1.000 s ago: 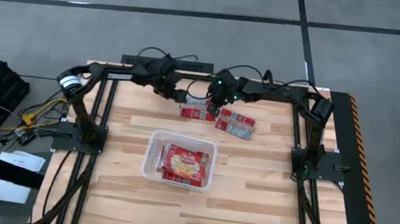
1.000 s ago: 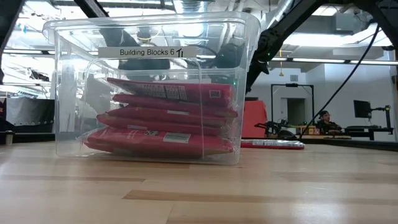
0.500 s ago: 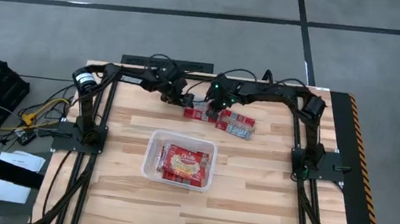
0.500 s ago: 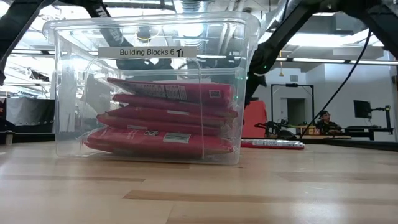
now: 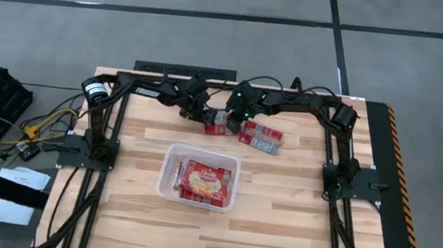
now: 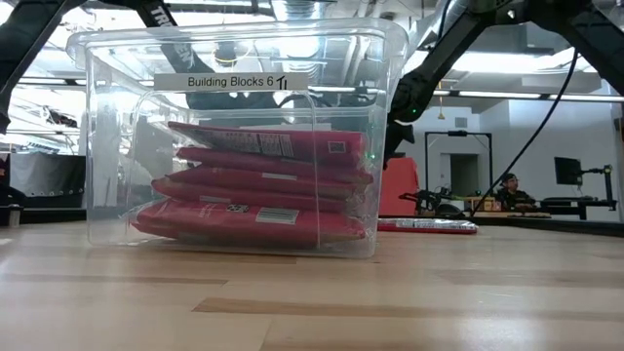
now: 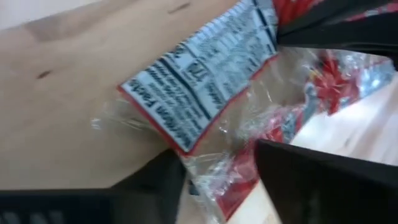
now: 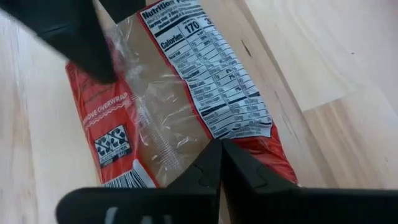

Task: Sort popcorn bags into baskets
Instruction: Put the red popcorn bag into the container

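Two packets left at 12 o'clock of the surface (image 5: 297, 201) | tub (image 5: 167, 177) at centre, stacked | left gripper (image 7: 217, 180) wide, straddling packet (image 7: 205, 81) edge | right gripper (image 8: 221, 163) pinched to nothing, hovering over it | advice: seat left fingers deeper before closing, film slippery.

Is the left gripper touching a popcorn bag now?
Touching. In the left wrist view, the left gripper has its two open fingers on either side of a popcorn bag, and the wrapper's edge lies against them.
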`<move>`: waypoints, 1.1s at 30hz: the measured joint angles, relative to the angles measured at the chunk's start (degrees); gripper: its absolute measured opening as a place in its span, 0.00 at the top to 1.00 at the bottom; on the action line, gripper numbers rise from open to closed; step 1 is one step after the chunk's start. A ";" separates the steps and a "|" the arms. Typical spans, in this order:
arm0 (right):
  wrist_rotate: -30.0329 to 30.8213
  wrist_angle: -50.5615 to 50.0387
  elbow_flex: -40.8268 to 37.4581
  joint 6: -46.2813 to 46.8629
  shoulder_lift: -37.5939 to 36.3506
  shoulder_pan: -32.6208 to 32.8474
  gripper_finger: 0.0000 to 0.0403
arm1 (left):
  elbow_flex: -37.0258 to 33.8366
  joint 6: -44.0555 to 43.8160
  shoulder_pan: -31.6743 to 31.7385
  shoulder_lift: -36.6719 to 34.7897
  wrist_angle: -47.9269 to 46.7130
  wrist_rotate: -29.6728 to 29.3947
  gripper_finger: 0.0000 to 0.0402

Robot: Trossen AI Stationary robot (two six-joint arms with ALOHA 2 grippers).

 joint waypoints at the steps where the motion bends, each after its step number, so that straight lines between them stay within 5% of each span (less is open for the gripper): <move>1: -0.05 -0.04 0.00 -0.04 0.00 0.02 0.92 | -0.02 -0.07 0.00 0.00 -0.08 -0.76 0.60; 6: -0.29 -0.24 -0.04 -0.08 -0.01 0.02 0.97 | -0.02 1.88 0.00 0.04 0.49 -2.40 0.92; 8: -0.31 -1.15 -0.17 -0.10 -1.02 -0.20 0.97 | -0.02 1.56 0.00 0.02 0.88 -2.07 0.97; 14: -0.85 -4.93 -0.34 -0.67 -9.24 -1.97 0.94 | 0.34 -0.09 0.23 -0.76 1.18 2.57 0.99; 23: 1.52 -13.62 -0.13 -0.70 -24.76 -5.84 0.97 | 2.52 -2.02 0.09 -9.45 -0.21 1.27 1.00; 33: 11.24 -25.43 -0.22 -1.61 -36.37 -6.15 0.92 | 4.55 -4.04 -5.27 -33.05 -17.36 -1.35 1.00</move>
